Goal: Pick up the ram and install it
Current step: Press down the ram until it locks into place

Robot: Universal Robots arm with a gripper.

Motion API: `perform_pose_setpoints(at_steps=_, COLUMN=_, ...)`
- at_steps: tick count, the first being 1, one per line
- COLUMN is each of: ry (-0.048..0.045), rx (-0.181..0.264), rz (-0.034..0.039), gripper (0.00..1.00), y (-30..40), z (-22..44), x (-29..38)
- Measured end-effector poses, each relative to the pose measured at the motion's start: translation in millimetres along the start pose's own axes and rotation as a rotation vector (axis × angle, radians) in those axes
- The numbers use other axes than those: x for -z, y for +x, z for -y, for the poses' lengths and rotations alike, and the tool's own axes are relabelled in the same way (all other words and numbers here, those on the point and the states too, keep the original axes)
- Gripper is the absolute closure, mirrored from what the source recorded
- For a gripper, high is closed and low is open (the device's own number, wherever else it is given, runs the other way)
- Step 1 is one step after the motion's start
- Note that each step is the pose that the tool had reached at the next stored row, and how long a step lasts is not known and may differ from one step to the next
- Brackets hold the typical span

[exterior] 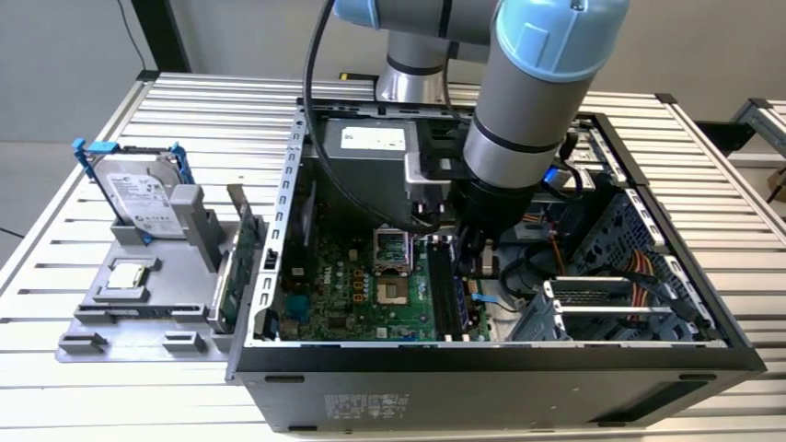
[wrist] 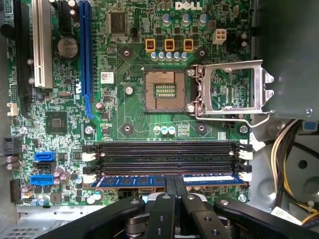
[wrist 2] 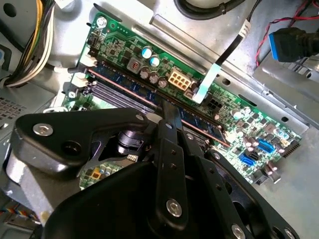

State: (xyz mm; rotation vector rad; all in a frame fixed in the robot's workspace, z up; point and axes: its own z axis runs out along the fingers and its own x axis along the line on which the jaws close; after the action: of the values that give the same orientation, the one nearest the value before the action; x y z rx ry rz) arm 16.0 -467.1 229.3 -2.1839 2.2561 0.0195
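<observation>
One ram [wrist: 164, 180] in outermost slot, hand [wrist: 174, 191] closed on it

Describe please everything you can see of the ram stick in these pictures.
The ram is a long, narrow blue circuit-board stick with a white label near one end. It lies along the outermost memory slot of the motherboard, parallel to the empty black slots beside it. The gripper stands at its middle, with the jaws closed on its edge. In the second wrist view the ram shows small dark chips. Whether it is fully seated cannot be told.
</observation>
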Motion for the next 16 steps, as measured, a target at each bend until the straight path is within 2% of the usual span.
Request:
perform_pose_setpoints(at_steps=6, ry=-0.0005, rx=-0.001, rz=-0.0026, gripper=1.00, y=0.3, z=0.1, x=-8.2)
perform_pose_setpoints(at_steps=10, ry=0.0000, rx=-0.001, rz=-0.0006, gripper=1.00, y=0.1, z=0.1, x=-9.3)
perform_pose_setpoints(at_steps=12, ry=0.0007, rx=-0.002, rz=0.0033, gripper=1.00, y=-0.5, z=0.1, x=-6.1)
perform_pose_setpoints(at_steps=14, ry=-0.0003, rx=-0.001, rz=-0.0002, gripper=1.00, y=-0.2, z=0.0, x=3.5)
perform_pose_setpoints(at_steps=16, ry=-0.0007, rx=-0.001, rz=-0.0002, gripper=1.00, y=-0.3, z=-0.1, x=12.2)
